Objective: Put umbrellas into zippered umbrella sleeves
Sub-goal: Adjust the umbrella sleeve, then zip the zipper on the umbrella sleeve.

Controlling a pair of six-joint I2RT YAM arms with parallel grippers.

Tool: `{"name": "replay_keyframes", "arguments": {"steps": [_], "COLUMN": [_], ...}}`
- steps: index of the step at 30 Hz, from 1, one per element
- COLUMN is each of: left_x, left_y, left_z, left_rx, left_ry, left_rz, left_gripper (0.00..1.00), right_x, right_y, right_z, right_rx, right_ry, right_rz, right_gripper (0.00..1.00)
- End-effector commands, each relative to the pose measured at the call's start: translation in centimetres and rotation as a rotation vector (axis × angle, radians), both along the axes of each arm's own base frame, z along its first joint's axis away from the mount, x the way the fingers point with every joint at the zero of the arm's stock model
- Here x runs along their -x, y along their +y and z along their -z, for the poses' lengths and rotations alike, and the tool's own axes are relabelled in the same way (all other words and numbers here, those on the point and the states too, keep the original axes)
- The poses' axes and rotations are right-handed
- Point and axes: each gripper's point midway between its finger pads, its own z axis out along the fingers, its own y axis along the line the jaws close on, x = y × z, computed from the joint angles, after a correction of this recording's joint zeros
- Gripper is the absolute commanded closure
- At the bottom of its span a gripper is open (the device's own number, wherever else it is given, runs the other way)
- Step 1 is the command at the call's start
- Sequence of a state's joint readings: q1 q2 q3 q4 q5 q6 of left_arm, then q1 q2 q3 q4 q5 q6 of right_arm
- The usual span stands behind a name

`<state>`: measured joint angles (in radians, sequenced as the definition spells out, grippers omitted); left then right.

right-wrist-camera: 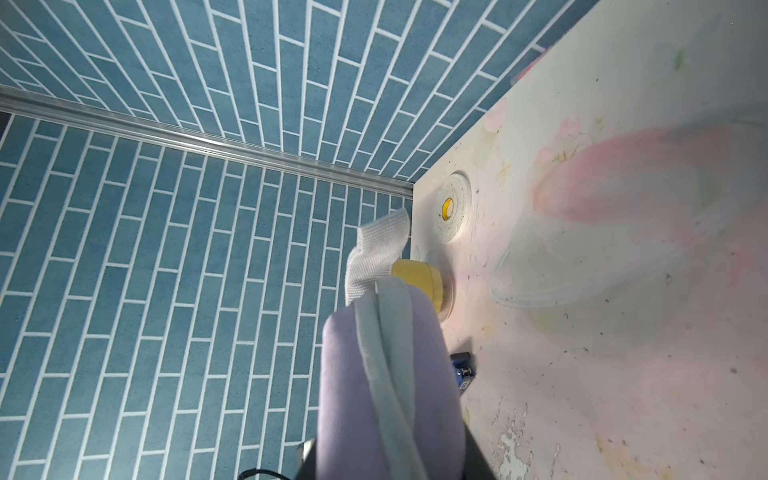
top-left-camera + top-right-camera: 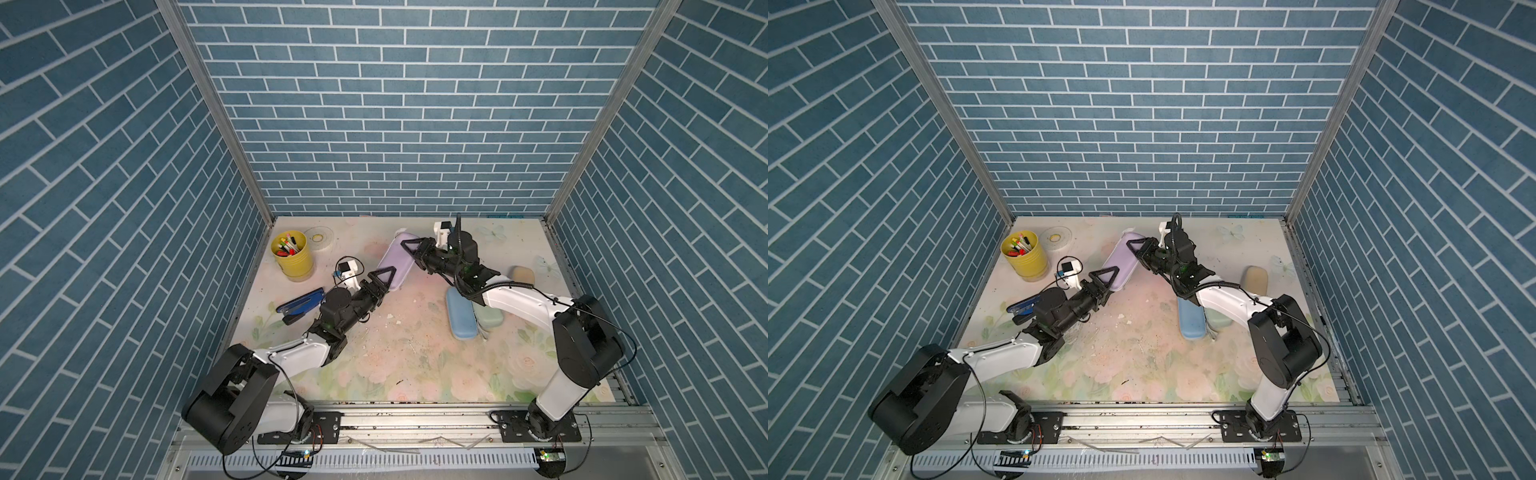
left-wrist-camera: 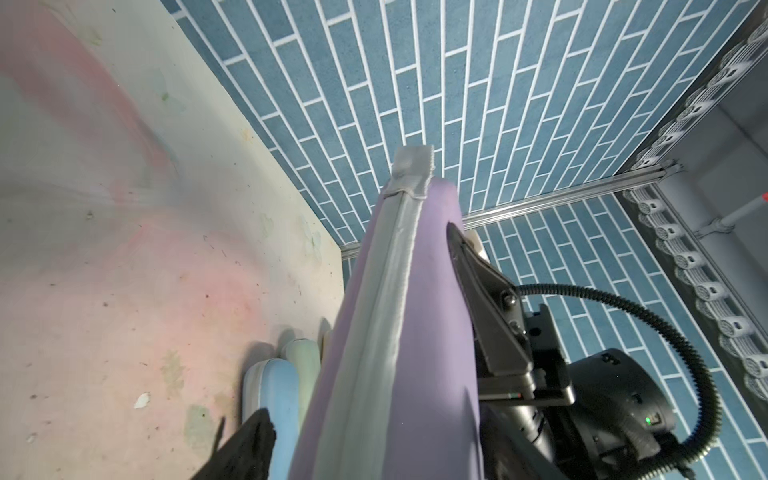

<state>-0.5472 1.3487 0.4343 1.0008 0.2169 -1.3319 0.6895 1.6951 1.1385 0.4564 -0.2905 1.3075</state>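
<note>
The lilac sleeve (image 2: 395, 264) sits in the far half of the desk (image 2: 395, 357), about midway between the left and right edges. It is turned broad face up, with the grey zip seam facing left. Its long axis runs from near edge to far edge, the far end leaning a little right. A pale tab (image 3: 411, 166) on that far end points at the far edge. The seam looks closed in the left wrist view. No umbrella shows anywhere, so what is inside I cannot tell, nor whether the lower side touches the desk.

The right tool (image 2: 409, 255) is clamped across the far end, one finger flat on the lilac face. The left tool (image 2: 388, 286) straddles the near end, and the sleeve runs between its jaws, but I cannot tell whether they press on it.

Risks, as I judge them:
- If the left tool is slack, the sleeve hangs from one end and could pivot down and slide out of the right tool
- If both tools grip and move unevenly, the sleeve could twist or the fabric slip
- A dropped near end could land on the stapler (image 2: 301, 301) or knock the cup (image 2: 293, 257), both just to its left
- The blue sleeve (image 2: 459, 316) and mint sleeve (image 2: 488, 318) lie under the right arm, which could brush them if it lowers
</note>
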Motion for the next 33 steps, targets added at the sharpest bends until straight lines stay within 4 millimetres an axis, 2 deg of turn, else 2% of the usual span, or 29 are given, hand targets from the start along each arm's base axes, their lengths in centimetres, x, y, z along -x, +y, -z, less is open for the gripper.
{"name": "replay_keyframes", "arguments": {"steps": [1, 3, 5, 7, 9, 13, 16, 18, 21, 28, 33], "left_x": [-0.6, -0.9, -1.1, -1.3, -1.6, -1.8, -1.8, -1.9, -1.8, -1.7, -1.7], "left_y": [0.1, 0.2, 0.3, 1.0, 1.8, 2.1, 2.3, 2.4, 2.4, 2.2, 1.7], "left_z": [-2.3, -2.5, -2.5, -2.3, -2.2, -2.5, -2.8, -3.0, -3.3, -3.5, -3.9], "left_rx": [0.090, 0.104, 0.107, 0.106, 0.104, 0.072, 0.057, 0.048, 0.034, 0.019, 0.027], "left_ry": [-0.058, -0.063, -0.062, -0.054, -0.052, -0.059, -0.064, -0.067, -0.065, -0.059, -0.066], "left_rz": [-0.033, -0.042, -0.051, -0.069, -0.092, -0.101, -0.111, -0.118, -0.123, -0.125, -0.110], "left_gripper": [0.34, 0.45, 0.57, 0.64, 0.67, 0.69, 0.69, 0.69, 0.67, 0.66, 0.66], "right_x": [0.2, 0.4, 0.6, 0.8, 1.4, 3.4, 5.5, 7.0, 8.8, 11.1, 10.9], "right_y": [0.0, 0.0, -0.6, -1.5, -2.9, -5.9, -6.3, -5.7, -3.7, 1.3, 2.3], "right_z": [-5.3, -5.0, -4.4, -3.7, -2.0, 2.0, 3.8, 4.2, 4.5, 4.2, 5.1], "right_rx": [-0.176, -0.178, -0.154, -0.111, -0.025, 0.238, 0.454, 0.615, 0.763, 0.826, 0.841], "right_ry": [-0.038, -0.028, -0.021, -0.028, -0.027, -0.081, -0.215, -0.363, -0.525, -0.691, -0.683], "right_rz": [0.029, 0.025, 0.020, -0.008, -0.025, -0.016, -0.019, -0.027, -0.075, -0.197, -0.216], "right_gripper": [0.91, 0.84, 0.66, 0.49, 0.43, 0.42, 0.46, 0.46, 0.46, 0.47, 0.55]}}
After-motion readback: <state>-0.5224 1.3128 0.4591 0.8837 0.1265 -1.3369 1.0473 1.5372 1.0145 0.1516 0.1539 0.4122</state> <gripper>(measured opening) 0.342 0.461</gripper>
